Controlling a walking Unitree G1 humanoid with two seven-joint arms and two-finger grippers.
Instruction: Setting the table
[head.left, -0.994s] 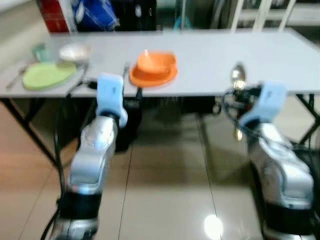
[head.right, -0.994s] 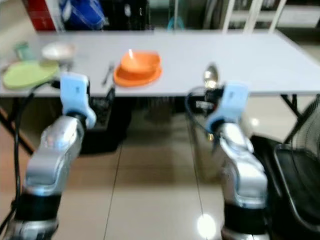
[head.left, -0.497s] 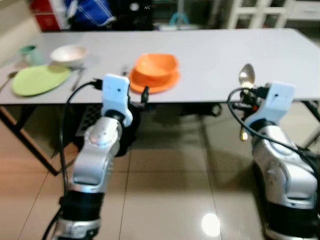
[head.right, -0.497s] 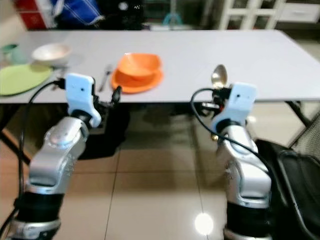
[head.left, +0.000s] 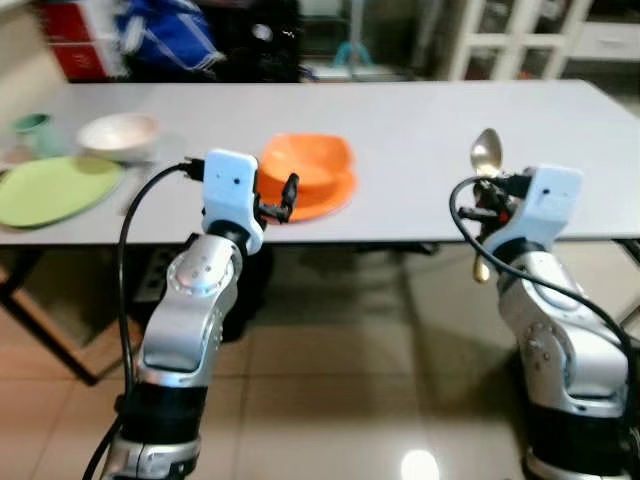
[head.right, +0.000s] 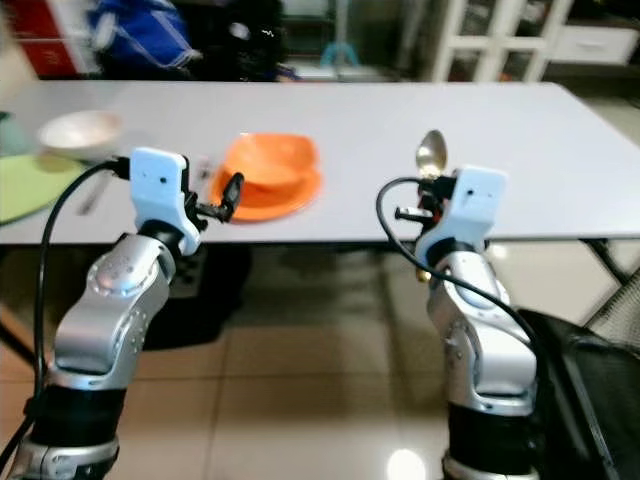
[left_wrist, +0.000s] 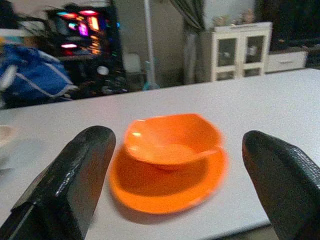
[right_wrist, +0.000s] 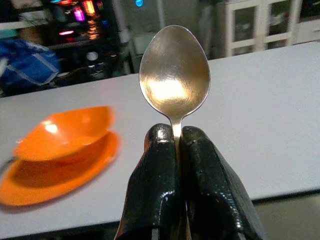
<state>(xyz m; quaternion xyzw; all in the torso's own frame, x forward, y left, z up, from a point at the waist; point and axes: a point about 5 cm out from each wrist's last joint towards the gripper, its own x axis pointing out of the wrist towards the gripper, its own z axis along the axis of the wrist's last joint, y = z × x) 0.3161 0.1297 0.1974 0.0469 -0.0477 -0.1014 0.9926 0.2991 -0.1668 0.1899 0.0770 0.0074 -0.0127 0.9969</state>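
Note:
An orange bowl (head.left: 306, 164) sits on an orange plate (head.left: 318, 196) near the front edge of the long white table (head.left: 420, 120). My left gripper (left_wrist: 175, 165) is open just short of the table edge, its fingers (left_wrist: 75, 175) framing the bowl (left_wrist: 172, 140) and plate (left_wrist: 165, 185). My right gripper (right_wrist: 174, 150) is shut on the handle of a metal spoon (right_wrist: 174, 75), holding it upright at the table's front edge, right of the plate. The spoon (head.left: 486, 153) rises above the right wrist. A fork lies blurred on the table left of the plate.
At the table's left end lie a green plate (head.left: 55, 190), a white bowl (head.left: 118, 133) and a green cup (head.left: 32, 125). Behind the table stand a blue bag (head.left: 165, 35), dark boxes and a white cabinet (head.left: 520, 35). A tiled floor (head.left: 350, 390) lies below.
The camera has shifted, so the table sits lower and closer in the picture. Both arms hold the same pose, the spoon still upright in the right gripper.

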